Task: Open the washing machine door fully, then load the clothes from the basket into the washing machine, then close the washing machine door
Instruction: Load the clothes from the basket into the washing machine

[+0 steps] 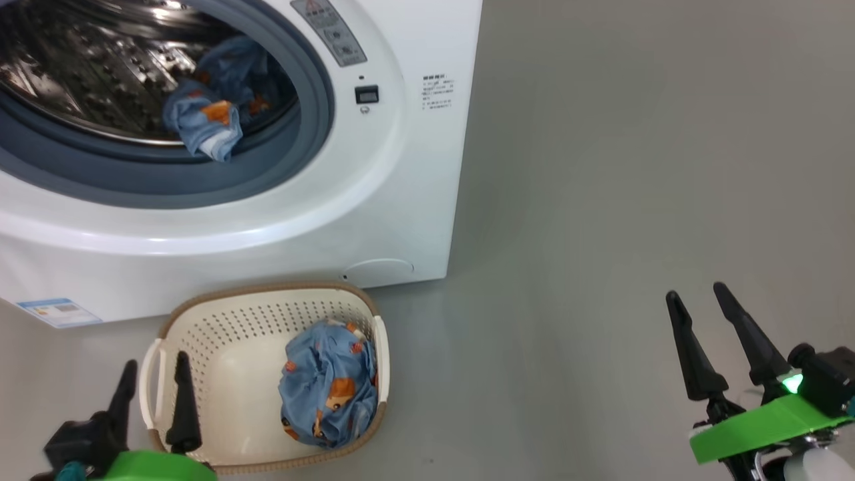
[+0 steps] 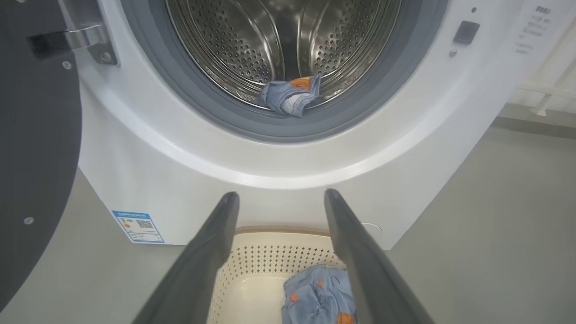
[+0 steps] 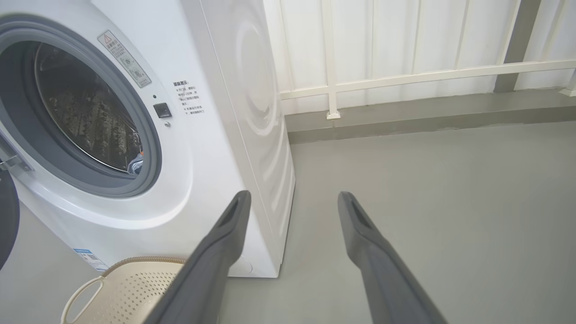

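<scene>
My left claw hangs wide open and empty over the near left edge of the basket, fingers pointing toward the washing machine. My right claw is just as wide and empty, well off to the right above the grey floor. A bundle of clothes lies in the basket's right half. Another garment sits at the front lip of the drum, against the grey seal. The door stands swung open on the left.
</scene>
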### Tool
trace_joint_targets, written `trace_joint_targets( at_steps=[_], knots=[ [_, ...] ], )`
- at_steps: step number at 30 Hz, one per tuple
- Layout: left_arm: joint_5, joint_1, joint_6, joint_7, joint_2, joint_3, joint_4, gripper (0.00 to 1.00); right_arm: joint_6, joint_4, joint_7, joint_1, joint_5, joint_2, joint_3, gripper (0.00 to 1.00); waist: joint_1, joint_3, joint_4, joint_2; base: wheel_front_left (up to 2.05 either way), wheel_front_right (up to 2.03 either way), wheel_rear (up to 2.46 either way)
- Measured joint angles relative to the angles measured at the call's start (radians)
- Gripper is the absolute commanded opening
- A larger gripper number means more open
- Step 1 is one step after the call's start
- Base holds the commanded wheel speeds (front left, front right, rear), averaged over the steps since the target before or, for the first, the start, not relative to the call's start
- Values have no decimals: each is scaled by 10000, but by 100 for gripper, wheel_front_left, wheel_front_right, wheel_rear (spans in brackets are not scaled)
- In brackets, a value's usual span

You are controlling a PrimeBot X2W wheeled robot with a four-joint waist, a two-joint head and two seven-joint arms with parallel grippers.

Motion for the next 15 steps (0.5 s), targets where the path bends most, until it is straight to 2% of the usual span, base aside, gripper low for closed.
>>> trace_joint_targets(
  at_steps=[15],
  knots=[
    [-439, -2940, 0, 105, -21, -1507, 4418, 100, 0, -174, -2, -1515, 58, 328, 69, 100, 1, 1855, -250, 0, 0, 0, 0]
  ],
)
